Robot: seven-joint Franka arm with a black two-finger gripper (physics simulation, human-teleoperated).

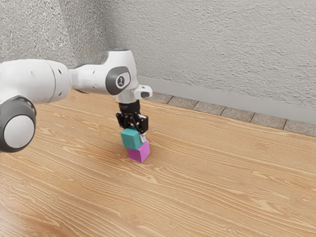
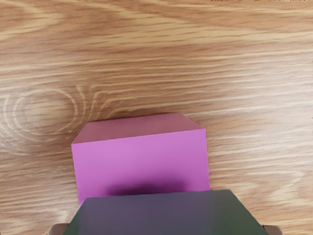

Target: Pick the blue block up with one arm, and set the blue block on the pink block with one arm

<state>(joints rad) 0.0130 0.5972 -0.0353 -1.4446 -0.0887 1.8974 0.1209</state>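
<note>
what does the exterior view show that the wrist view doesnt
Exterior view: the white robot arm, its black hand closed on the teal-blue cube block, which sits a little off-centre on top of the pink cube block, with the grey textured wall and a tiled strip behind. Wrist view: the pink block's faces close up, a dark shadow on it beside the held block, and ring-shaped grain in the wood. Both: the two blocks, one over the other, and the wooden tabletop.
</note>
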